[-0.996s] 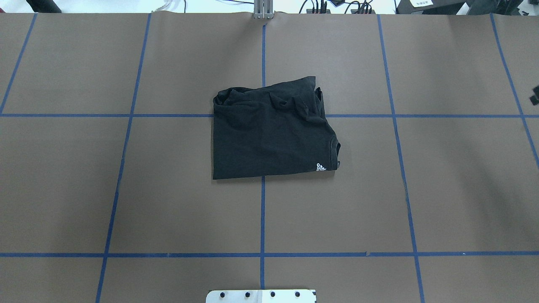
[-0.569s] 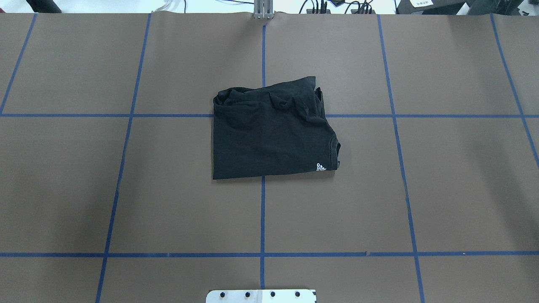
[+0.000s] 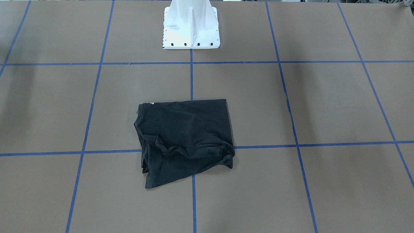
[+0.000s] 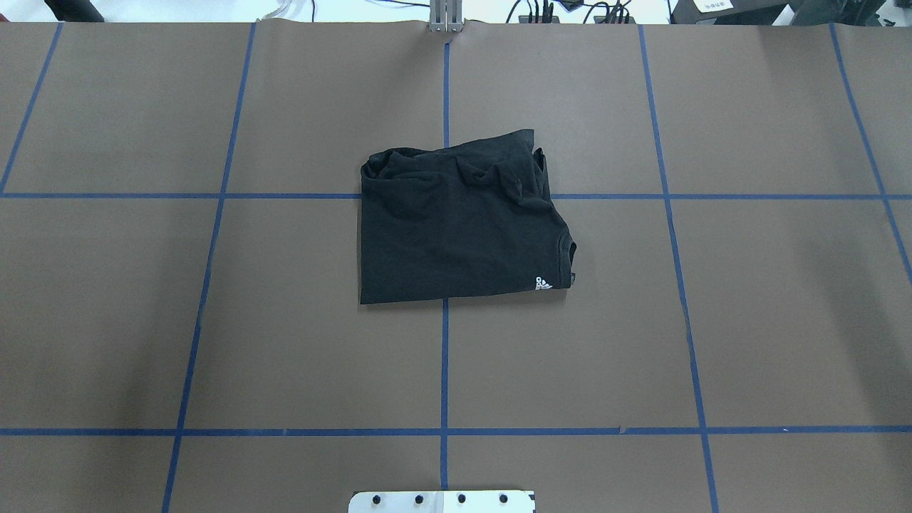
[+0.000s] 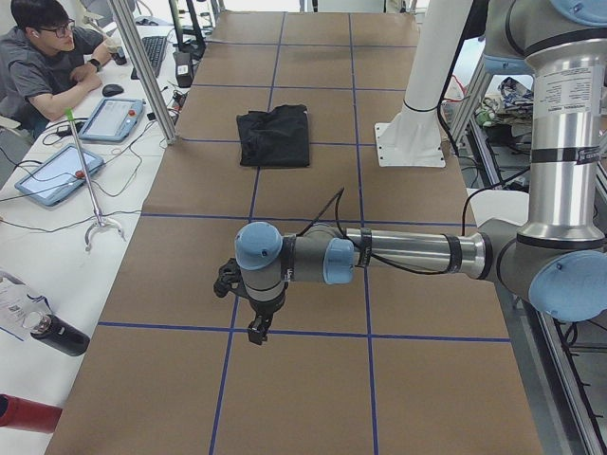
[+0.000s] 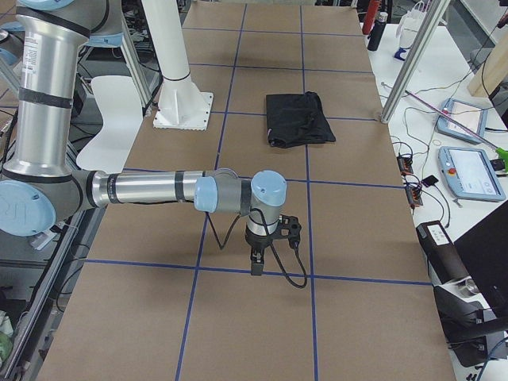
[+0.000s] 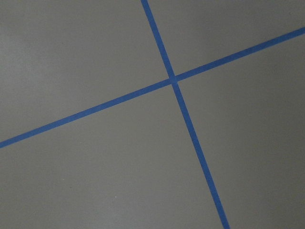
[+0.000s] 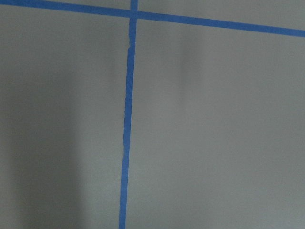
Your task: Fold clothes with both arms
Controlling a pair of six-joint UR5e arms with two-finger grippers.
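In the front-facing view, one black short-sleeved T-shirt (image 3: 184, 132) is being shown folded into a rough rectangle, plain side up. It is lying near the middle of the brown paper-covered table (image 3: 323, 103), in front of the one white pedestal base (image 3: 190, 22). The edge farthest from the robot is bunched and wrinkled, so the fold is being judged nearly done but untidy. No arm is being caught here.

In the overhead view, the shirt (image 4: 456, 228) is being seen lying across a crossing of the blue tape lines (image 4: 444, 370). One small white logo (image 4: 543, 283) is showing at its near right corner.

In the exterior left view, the left arm (image 5: 408, 251) is being held low over bare table, well apart from the shirt (image 5: 275, 137), probably to leave the cloth undisturbed. The left gripper (image 5: 257, 332) is being pointed downward. Whether it is parted or clenched cannot be told. One person (image 5: 43, 62) is sitting at the side bench.

In the exterior right view, the right arm (image 6: 151, 188) is being held likewise, and the right gripper (image 6: 255, 268) is equally unreadable.

In both wrist views, only paper and tape are being shown.

In all, one shirt, two arms and two grippers are being counted.
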